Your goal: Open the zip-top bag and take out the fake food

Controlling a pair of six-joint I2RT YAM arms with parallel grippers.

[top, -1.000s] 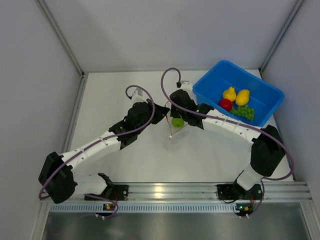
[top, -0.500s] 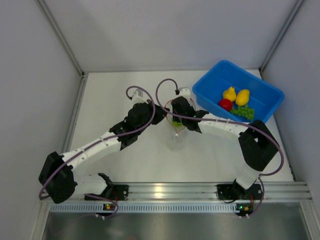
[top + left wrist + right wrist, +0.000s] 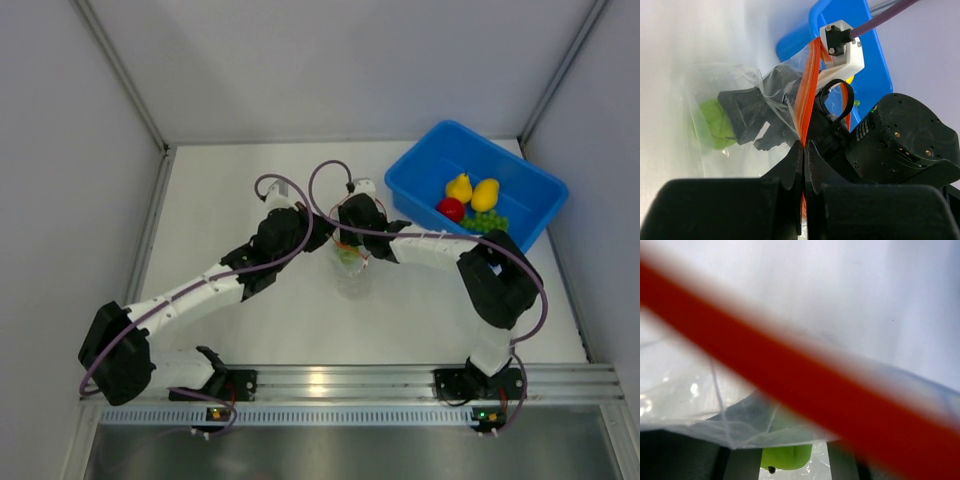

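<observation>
The clear zip-top bag hangs by its orange-red zip strip, and my left gripper is shut on that strip. My right gripper reaches down through the bag's mouth. Its fingers show dark through the plastic, open, with the green round fruit between them. That green fruit lies low in the bag. The rest of the fake food sits in the blue bin: two yellow pears, a red apple and green grapes.
The blue bin stands at the back right, close to the right wall. Both arms meet over the middle of the white table, with purple cables looping above the grippers. A metal rail runs along the near edge.
My right gripper has moved left and down into the bag's mouth, over the green fruit, and its jaws have widened. The bag now hangs lower under both grippers. The left gripper keeps its hold.
</observation>
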